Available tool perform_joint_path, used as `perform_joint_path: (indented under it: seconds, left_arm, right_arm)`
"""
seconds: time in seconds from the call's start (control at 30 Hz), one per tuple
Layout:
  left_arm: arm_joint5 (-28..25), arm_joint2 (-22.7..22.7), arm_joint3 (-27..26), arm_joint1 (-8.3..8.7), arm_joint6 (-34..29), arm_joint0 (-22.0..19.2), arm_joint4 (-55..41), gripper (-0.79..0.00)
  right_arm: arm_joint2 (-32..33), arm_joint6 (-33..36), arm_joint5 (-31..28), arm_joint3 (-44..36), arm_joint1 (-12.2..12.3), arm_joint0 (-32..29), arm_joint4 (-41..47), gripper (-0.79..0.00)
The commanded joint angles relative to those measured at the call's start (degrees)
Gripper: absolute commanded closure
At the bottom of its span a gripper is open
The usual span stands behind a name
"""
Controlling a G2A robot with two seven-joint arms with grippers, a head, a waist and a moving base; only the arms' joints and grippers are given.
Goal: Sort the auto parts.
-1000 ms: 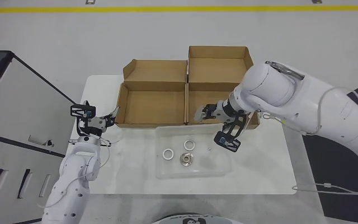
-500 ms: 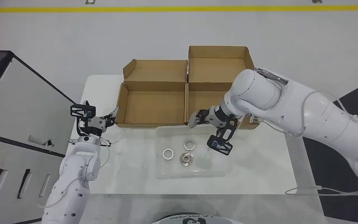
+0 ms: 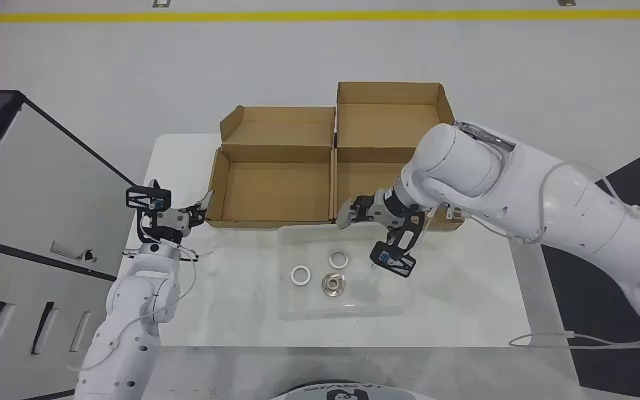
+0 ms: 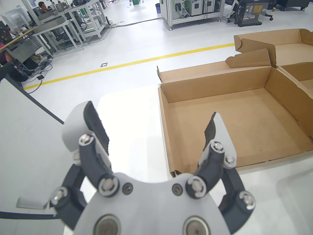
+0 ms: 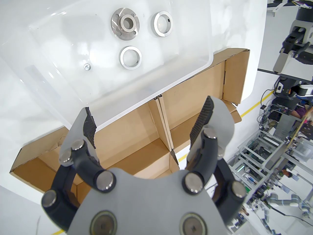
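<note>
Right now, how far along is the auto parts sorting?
Done: nothing that shows. The left cardboard box looks empty, and the visible part of the right cardboard box holds no part. In hand: nothing. The right gripper is open over the boxes' near walls, and the left gripper is open at the table's side. Left: the flange, first ring, second ring and small bolt lie in the clear tray.
</note>
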Motion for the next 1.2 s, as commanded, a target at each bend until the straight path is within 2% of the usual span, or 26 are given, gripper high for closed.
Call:
perform_joint_path:
  seconds: [0.0, 0.3, 0.57, 0.8, 1.17]
  left_arm:
    - [0.0, 0.0, 0.0, 0.0, 0.0, 0.0, 0.0, -0.785]
    - [0.0, 0.0, 0.0, 0.0, 0.0, 0.0, 0.0, -0.785]
    - [0.0, 0.0, 0.0, 0.0, 0.0, 0.0, 0.0, -0.785]
    - [0.0, 0.0, 0.0, 0.0, 0.0, 0.0, 0.0, -0.785]
    - [0.0, 0.0, 0.0, 0.0, 0.0, 0.0, 0.0, -0.785]
  right_arm:
    - [0.0, 0.0, 0.0, -0.03, 0.04, 0.02, 0.04, -0.785]
    - [0.03, 0.25, 0.29, -0.02, 0.04, -0.18, 0.17, -0.785]
    - [0.0, 6.0, 0.0, 2.08, 0.49, -1.97, 5.37, -0.785]
    - [0.0, 7.25, 0.0, 3.55, 1.02, -3.56, 7.23, -0.785]
    - [0.0, 8.05, 0.0, 1.19, 1.74, -4.78, 7.75, -0.785]
